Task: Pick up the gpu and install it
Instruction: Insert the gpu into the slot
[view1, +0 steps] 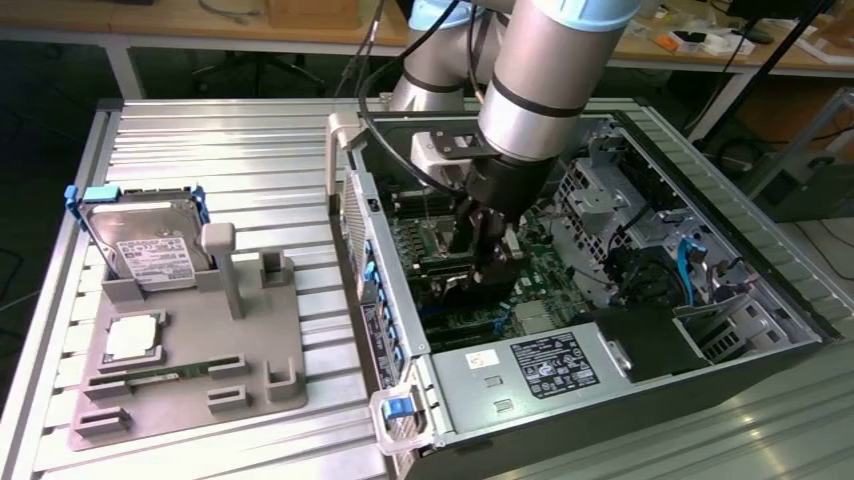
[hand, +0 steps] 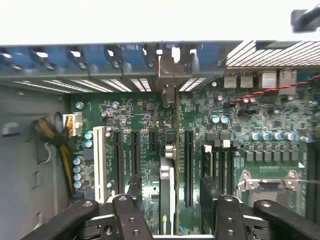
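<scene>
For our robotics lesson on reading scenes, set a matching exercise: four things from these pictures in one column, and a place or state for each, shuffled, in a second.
Things
1. gpu
2. hard drive
3. power supply
4. pincer

Places or states
A. standing upright in the grey holder outside the case
B. inside the open case, above the motherboard
C. boxed unit at the case's near end in the exterior view, label up
D. edge-on between the pincer's fingers, over the slots

Pairs: 1-D, 2-A, 3-C, 4-B
</scene>
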